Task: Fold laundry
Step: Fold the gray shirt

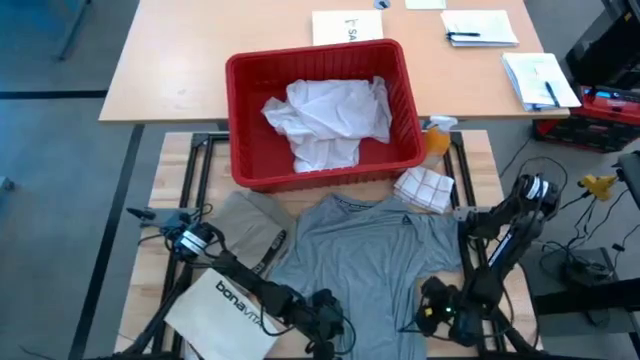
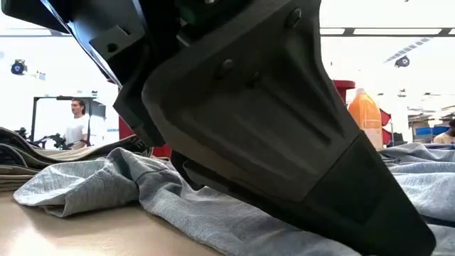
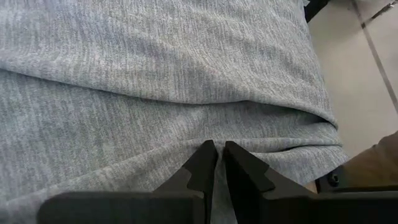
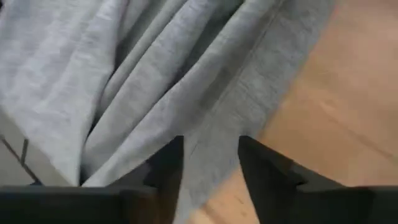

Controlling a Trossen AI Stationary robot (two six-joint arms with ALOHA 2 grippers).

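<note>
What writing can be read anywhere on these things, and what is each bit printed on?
"bonavita", on the stiff white bag at the table's near left corner.
"SA", only partly legible, on a white sheet behind the red basket; the rest is too small to read.
The papers and the clipboard on the far table carry print too small to read.
No readable print shows on the grey T-shirt.

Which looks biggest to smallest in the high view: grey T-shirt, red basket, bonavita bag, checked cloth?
1. Red basket and grey T-shirt: look alike, so unranked; the shirt's hem runs out of view.
2. Bonavita bag.
3. Checked cloth.
</note>
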